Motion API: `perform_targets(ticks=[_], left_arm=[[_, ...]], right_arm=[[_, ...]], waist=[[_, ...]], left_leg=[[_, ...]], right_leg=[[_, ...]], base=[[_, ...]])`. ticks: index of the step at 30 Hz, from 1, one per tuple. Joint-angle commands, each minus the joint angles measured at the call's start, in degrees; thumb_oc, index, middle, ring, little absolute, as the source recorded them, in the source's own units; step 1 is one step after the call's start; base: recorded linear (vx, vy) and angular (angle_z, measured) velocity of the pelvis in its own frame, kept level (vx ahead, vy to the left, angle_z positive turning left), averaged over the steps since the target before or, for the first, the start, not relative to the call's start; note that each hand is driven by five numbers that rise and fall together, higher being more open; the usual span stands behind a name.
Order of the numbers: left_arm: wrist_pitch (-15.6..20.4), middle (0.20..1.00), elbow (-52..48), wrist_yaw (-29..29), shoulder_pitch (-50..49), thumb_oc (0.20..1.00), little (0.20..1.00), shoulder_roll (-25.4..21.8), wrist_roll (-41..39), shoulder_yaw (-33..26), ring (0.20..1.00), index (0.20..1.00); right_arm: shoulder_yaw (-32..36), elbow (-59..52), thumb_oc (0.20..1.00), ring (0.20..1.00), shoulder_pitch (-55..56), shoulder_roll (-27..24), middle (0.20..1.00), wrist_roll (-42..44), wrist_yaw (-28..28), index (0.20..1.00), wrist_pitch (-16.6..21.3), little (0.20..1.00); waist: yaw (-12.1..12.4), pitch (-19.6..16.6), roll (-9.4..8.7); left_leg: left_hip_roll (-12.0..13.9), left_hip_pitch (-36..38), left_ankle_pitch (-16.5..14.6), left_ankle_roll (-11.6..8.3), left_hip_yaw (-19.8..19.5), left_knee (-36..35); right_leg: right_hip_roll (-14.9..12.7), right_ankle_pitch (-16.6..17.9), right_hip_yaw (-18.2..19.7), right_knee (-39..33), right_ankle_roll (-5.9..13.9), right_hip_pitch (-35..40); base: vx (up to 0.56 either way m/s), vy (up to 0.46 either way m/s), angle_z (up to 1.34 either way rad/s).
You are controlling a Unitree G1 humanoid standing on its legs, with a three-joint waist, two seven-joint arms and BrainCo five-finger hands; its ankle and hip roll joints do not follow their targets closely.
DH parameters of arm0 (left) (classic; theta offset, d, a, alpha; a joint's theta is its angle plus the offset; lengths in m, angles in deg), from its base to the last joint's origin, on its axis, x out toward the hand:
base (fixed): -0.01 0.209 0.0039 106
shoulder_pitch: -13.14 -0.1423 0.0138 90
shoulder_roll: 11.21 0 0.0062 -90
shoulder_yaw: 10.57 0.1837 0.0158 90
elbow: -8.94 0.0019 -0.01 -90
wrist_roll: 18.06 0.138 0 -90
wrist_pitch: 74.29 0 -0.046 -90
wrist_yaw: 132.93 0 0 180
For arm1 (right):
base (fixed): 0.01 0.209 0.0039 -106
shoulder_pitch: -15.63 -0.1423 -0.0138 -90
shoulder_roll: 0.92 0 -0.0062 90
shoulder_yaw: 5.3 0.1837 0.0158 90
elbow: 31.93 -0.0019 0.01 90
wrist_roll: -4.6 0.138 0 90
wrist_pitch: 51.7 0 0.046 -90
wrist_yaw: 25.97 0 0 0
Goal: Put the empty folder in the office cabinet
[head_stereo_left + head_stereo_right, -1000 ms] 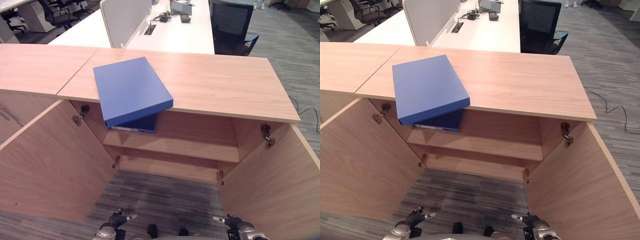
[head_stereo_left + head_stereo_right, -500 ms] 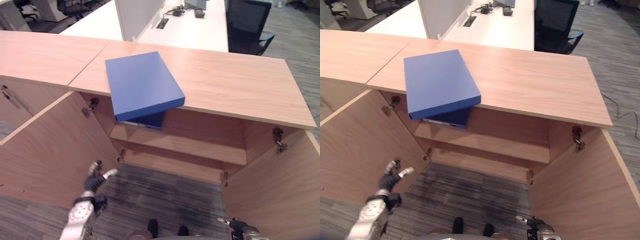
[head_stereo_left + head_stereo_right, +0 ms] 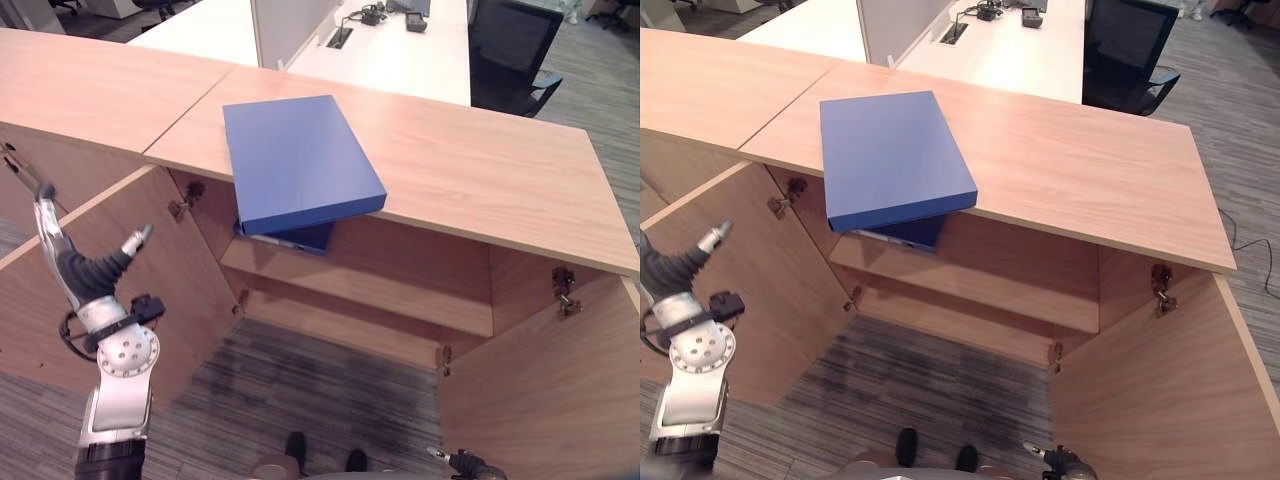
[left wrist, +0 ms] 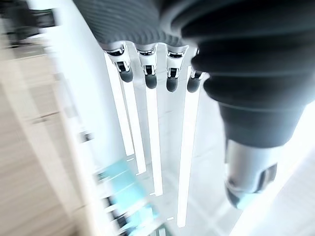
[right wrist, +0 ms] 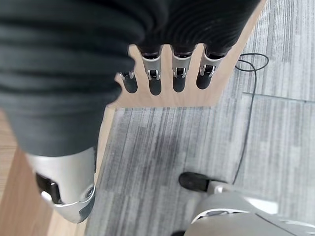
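Note:
The blue folder lies flat on the wooden cabinet top, its near corner jutting out over the open front. My left hand is raised at the left in front of the open left door, well apart from the folder. Its fingers are straight and hold nothing. My right hand hangs low by the right door. Its fingers are relaxed and empty.
Both cabinet doors stand open, with a shelf inside. A dark blue item sits on that shelf just under the folder's overhang. Behind the cabinet are a white desk and a black office chair. Grey carpet lies between the doors.
My left arm has risen from below the cabinet top to beside the left door, fingers pointing up. The camera view has shifted. The folder and my right hand have stayed put.

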Motion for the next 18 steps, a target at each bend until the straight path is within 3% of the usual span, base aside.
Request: perform_targets(ticks=[1,3,9,18], left_arm=[[2.3,1.000,-4.2,-0.6,1.8,1.000,1.000,-4.3,5.0,1.6,1.000,1.000],[2.1,1.000,-4.2,-0.3,2.4,1.000,1.000,-4.8,5.7,2.5,1.000,1.000],[2.5,1.000,-3.6,8.4,5.8,1.000,1.000,-9.3,8.9,10.2,1.000,1.000],[4.3,1.000,-6.8,16.5,9.5,1.000,1.000,-10.0,7.5,17.5,1.000,1.000]], right_arm=[[-2.5,2.2,1.000,1.000,-1.7,1.3,1.000,2.3,-1.4,1.000,1.2,1.000],[-2.6,2.4,1.000,1.000,-1.7,1.3,1.000,2.3,-1.3,1.000,1.2,1.000],[-3.6,2.9,1.000,1.000,-2.7,0.3,1.000,0.9,-0.4,1.000,0.1,1.000],[-4.5,3.1,1.000,1.000,-3.3,0.1,1.000,-0.1,0.9,1.000,-1.0,1.000]], waist=[[-0.9,-2.8,-1.16],[-0.9,-2.9,-1.11],[-2.3,-4.0,-0.40],[-3.5,-4.9,-0.49]], left_leg=[[-1.0,2.0,-7.3,-0.38,0.2,0.1],[-1.0,2.1,-7.4,-0.38,0.3,0.1],[-1.1,3.1,-7.9,-0.28,0.8,0.1],[-1.0,3.7,-8.7,-0.15,1.7,0.1]], right_leg=[[-7.0,1.7,-0.2,0.1,7.42,-0.8],[-7.0,1.8,-0.2,0.1,7.43,-0.7],[-6.8,1.8,0.3,0.0,7.28,-0.1],[-6.7,1.8,1.0,0.0,7.29,0.0]], base=[[0.00,0.000,0.00],[0.00,0.000,0.00],[0.00,0.000,0.00],[-0.01,0.001,-0.05]])
